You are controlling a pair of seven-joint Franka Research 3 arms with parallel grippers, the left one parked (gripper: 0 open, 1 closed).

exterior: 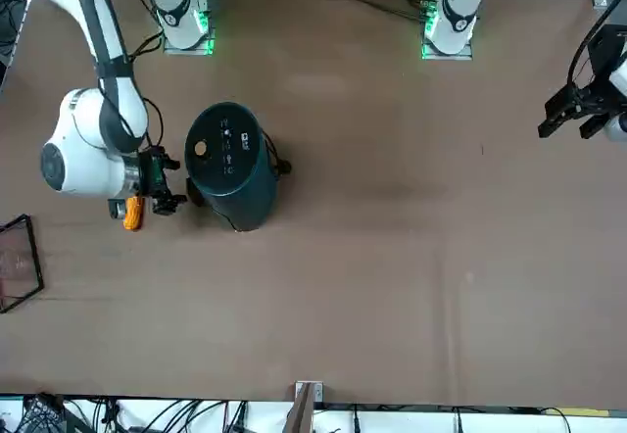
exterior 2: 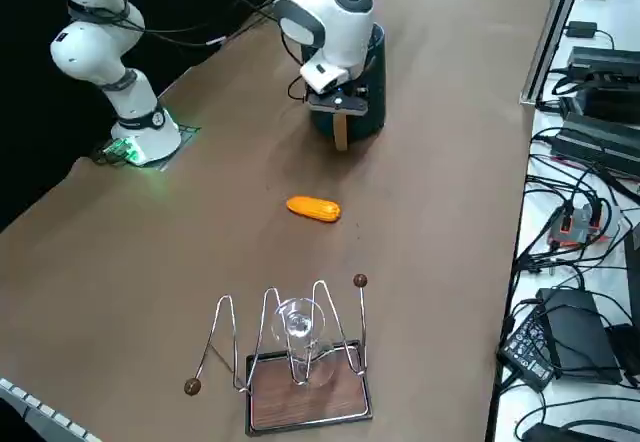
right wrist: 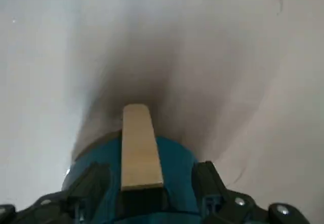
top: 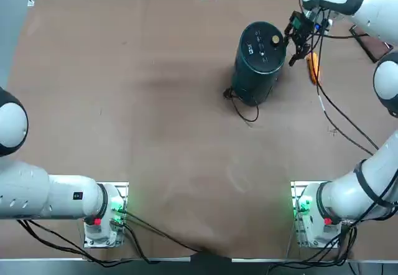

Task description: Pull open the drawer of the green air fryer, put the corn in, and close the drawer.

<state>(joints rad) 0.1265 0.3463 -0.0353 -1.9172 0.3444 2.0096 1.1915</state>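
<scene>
The green air fryer [top: 258,63] stands upright a little right of the table's middle from my side, seen again in the front view [exterior: 227,164]. Its drawer [exterior 2: 366,117] looks pushed in, and a pale wooden handle [right wrist: 140,148] sticks out of it. My right gripper [right wrist: 152,181] is open, one finger on each side of that handle with gaps showing. It shows from above [top: 297,38] and from the side [exterior 2: 338,112]. The corn [exterior 2: 313,208], a small orange-yellow cob, lies on the table just beyond the gripper [top: 313,66].
A black power cord [top: 245,110] trails from the fryer's base toward the table's middle. A wire rack on a wooden base [exterior 2: 300,357] holding a glass stands near the table's right edge, past the corn.
</scene>
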